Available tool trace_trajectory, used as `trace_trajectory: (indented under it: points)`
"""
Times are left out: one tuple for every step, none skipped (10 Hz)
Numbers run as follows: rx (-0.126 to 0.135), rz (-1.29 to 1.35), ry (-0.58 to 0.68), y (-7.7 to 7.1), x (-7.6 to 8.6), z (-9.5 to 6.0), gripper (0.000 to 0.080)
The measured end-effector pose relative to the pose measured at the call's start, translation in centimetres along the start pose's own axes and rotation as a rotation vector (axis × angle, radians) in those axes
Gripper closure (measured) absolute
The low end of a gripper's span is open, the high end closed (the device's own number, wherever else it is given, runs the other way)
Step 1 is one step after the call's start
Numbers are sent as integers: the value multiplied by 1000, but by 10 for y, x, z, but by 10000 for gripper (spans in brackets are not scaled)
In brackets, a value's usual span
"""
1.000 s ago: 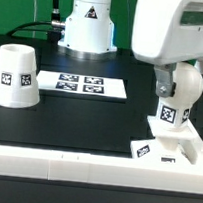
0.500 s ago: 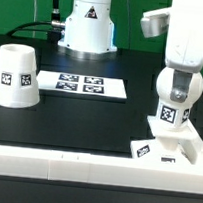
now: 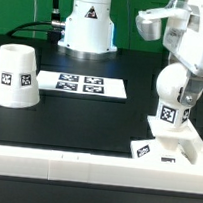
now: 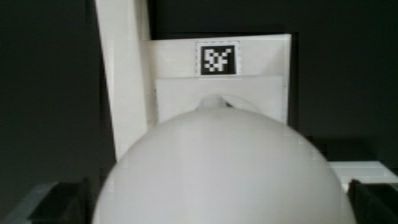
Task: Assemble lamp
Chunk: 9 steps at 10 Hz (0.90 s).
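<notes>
The white ball-headed bulb (image 3: 168, 108) stands in the blocky square base (image 3: 173, 144) at the exterior view's right, close to the rail. My gripper (image 3: 180, 79) reaches down over the bulb's head from the upper right. In the wrist view the bulb (image 4: 214, 165) fills the space between my gripper's (image 4: 214, 203) dark fingers (image 4: 59, 203), with a narrow dark gap on each side, so the jaws look open around it. The base (image 4: 217, 85) and its tag show beyond the bulb. The tapered shade (image 3: 14, 77) stands alone at the exterior view's left.
The marker board (image 3: 82, 85) lies flat at the back middle. A long white rail (image 3: 83, 169) runs along the front edge, touching the base. The robot's pedestal (image 3: 88, 23) and cables stand behind the board.
The wrist and hand have turned and tilted above the bulb over the last second. The bulb's tag, the base and the shade stay where they were.
</notes>
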State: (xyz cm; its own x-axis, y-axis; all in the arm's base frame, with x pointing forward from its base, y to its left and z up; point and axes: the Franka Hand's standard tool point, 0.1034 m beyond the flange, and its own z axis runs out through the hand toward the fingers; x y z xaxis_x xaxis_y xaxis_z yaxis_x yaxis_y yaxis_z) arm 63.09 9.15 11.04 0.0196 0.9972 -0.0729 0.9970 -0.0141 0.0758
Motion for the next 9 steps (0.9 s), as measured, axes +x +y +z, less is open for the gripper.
trace_trajectory:
  points:
    - [-1, -43, -5, 0, -1, 0, 101]
    - [-1, -72, -9, 0, -2, 1, 113]
    - [-1, -61, -9, 0, -3, 1, 113]
    - [-1, -60, -9, 0, -3, 1, 223]
    - [-1, -60, -9, 0, -3, 1, 223]
    - [-1, -48, -9, 0, -3, 1, 223]
    - [0, -23, -7, 0, -3, 1, 223]
    - [3, 64, -7, 0, -5, 1, 223]
    - [7, 173, -6, 0, -5, 1, 223]
